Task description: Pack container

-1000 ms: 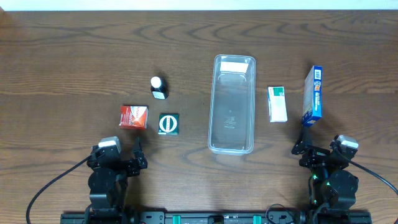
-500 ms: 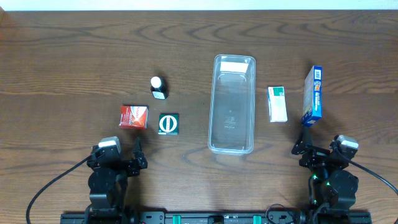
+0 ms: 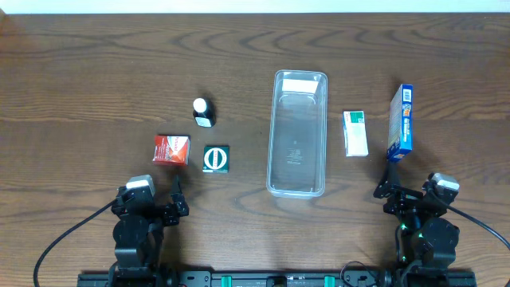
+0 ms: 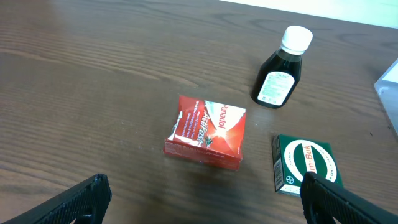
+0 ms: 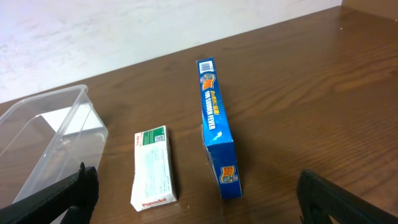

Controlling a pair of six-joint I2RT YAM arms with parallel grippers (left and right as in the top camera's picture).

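Left pincer (image 4: 203, 183), right pincer (image 5: 196, 177) gape empty; red box (image 4: 208, 130), bottle (image 4: 278, 78) left of container (image 3: 296, 135); blue box (image 5: 214, 118) seemingly edgewise.

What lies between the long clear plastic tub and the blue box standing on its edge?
A small white-and-green box lies flat between the clear plastic tub and the blue box, touching neither, as the overhead view shows.
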